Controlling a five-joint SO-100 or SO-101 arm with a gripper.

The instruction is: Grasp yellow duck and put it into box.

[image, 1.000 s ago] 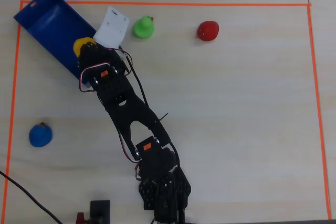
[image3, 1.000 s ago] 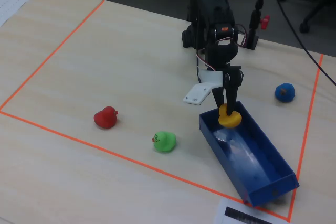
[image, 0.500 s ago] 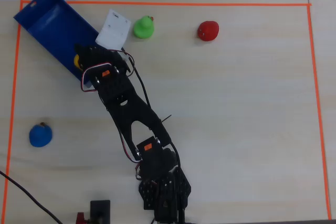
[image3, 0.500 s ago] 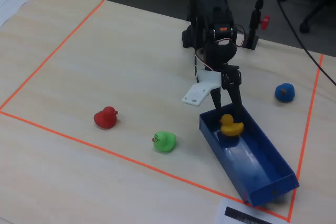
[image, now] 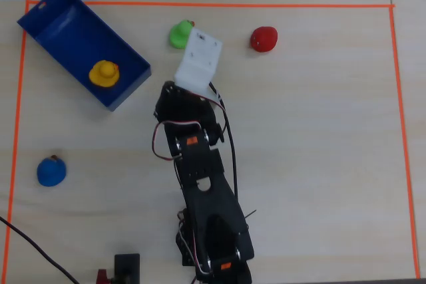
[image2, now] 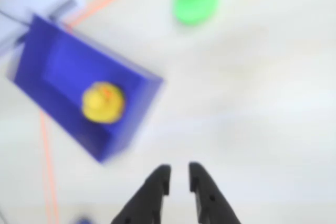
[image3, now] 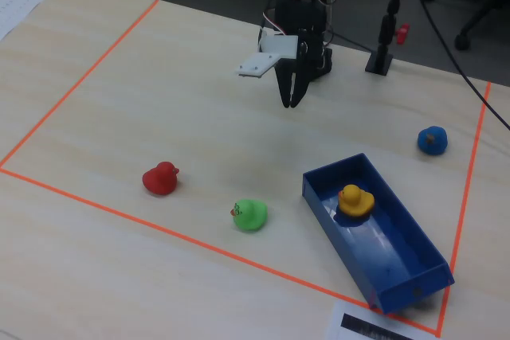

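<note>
Bare table surrounds the arm; only the green duck [image: 180, 34] and box [image: 63, 21] stand near.
</note>
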